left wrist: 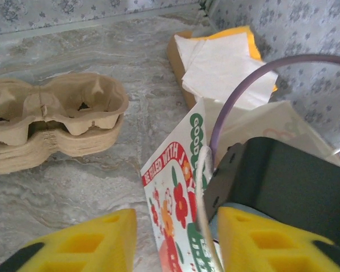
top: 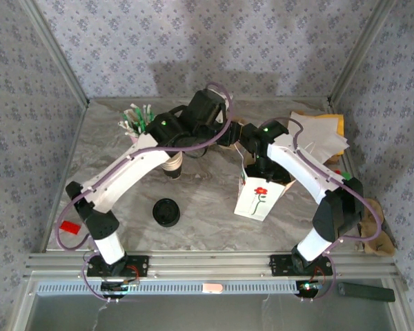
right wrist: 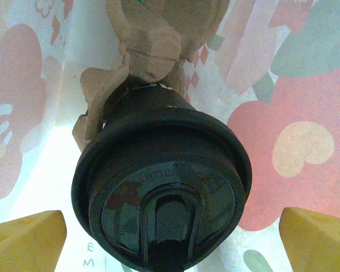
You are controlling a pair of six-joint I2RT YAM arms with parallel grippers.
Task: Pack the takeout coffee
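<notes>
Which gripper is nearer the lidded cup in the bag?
Right. The right gripper hangs over the lidded cup, jaws open either side; the left gripper is outside the bag.

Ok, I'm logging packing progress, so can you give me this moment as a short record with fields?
takeout coffee: black lid up, seated in a cardboard carrier inside the bag
right gripper: open, over the lid, fingers clear of it
left gripper: closing, at the bag's printed side
spare carriers: stacked on the table
napkins: beyond the bag
</notes>
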